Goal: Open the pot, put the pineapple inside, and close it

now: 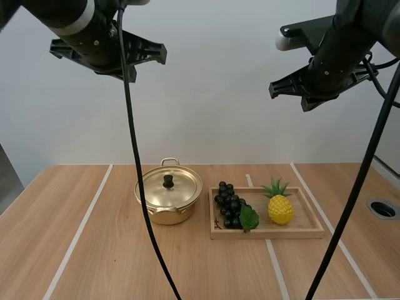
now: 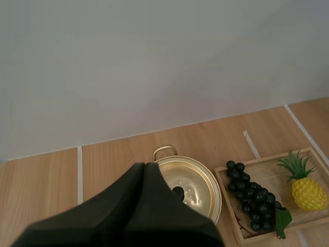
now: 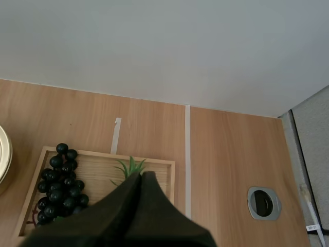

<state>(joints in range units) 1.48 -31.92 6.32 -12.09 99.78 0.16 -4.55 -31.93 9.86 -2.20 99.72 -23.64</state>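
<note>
A gold pot (image 1: 169, 199) stands on the table with its lid (image 2: 198, 181) on, black knob (image 1: 168, 181) upright. To its right a wooden tray (image 1: 309, 231) holds a yellow pineapple (image 1: 280, 207) and a bunch of dark grapes (image 1: 230, 206). High above the pot, my left gripper (image 2: 144, 167) is shut on nothing, its fingers lying together as one dark wedge. My right gripper (image 3: 141, 176) is likewise shut on nothing, high over the tray (image 3: 103, 153), with the pineapple's green leaves (image 3: 129, 167) just past its tip and the grapes (image 3: 59, 185) beside it.
A round metal-rimmed hole (image 1: 382, 209) lies in the table at the far right. Pale tape lines (image 1: 81, 228) run across the wooden top. Bare table spreads to the left of the pot and in front of the tray.
</note>
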